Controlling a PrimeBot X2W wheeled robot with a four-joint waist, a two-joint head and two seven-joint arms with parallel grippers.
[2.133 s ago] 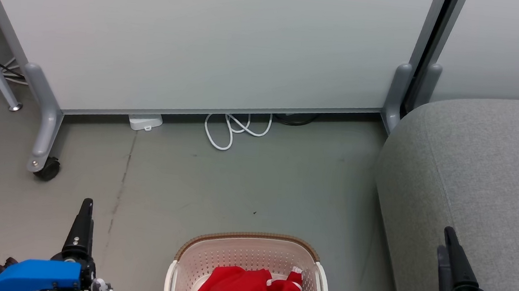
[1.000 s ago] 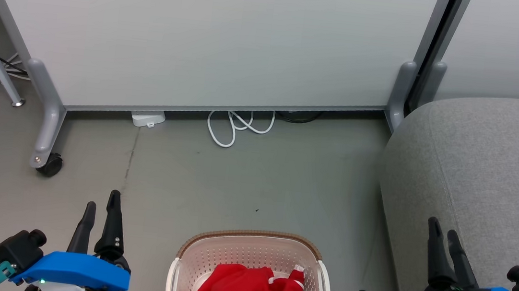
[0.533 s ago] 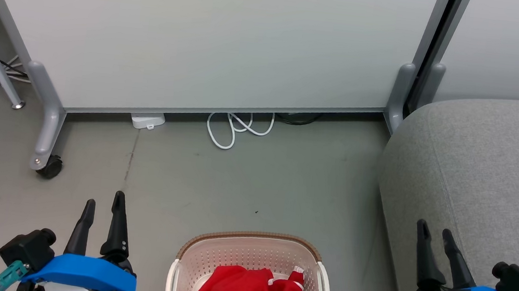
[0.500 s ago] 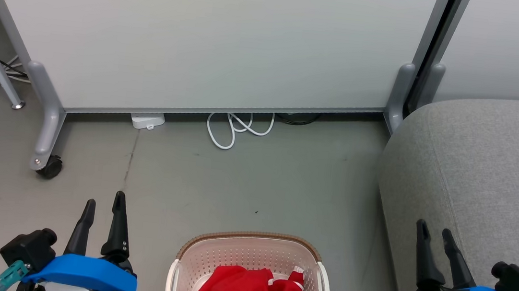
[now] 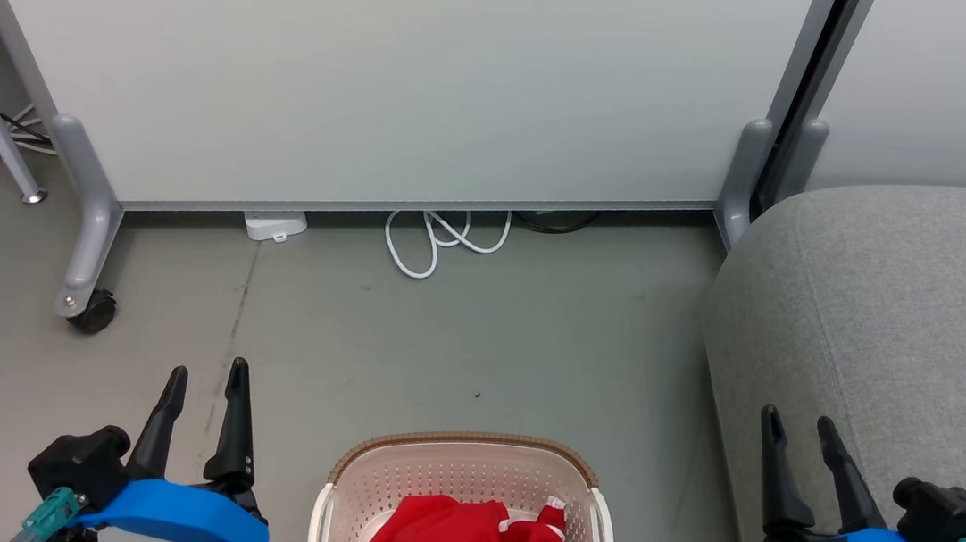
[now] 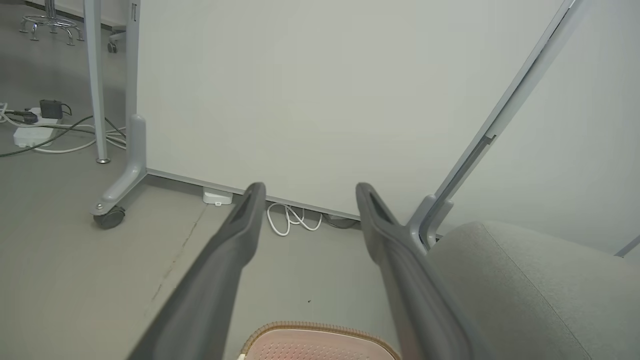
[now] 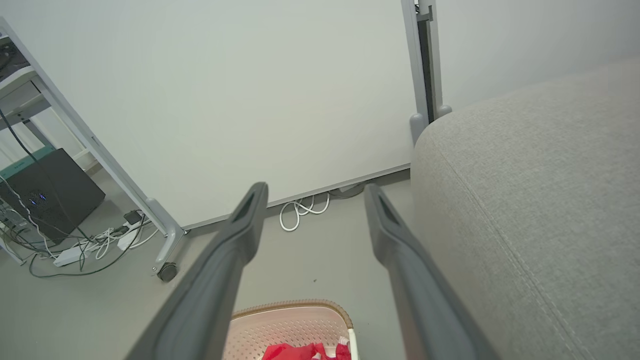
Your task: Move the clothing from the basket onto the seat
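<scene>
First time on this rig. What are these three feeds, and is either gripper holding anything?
It's a wheeled robot with two arms. The wide picture is from its head, looking down: left gripper at lower left, right gripper at lower right. The other two are wrist cameras, each looking along its own two dark fingers. On the floor between the arms stands the basket with the red clothing inside; the grey seat is to the right. Both grippers are open and empty.

Left claw (image 5: 209, 363) and right claw (image 5: 797, 416) both gape, dark fingers pointing forward, empty.
</scene>
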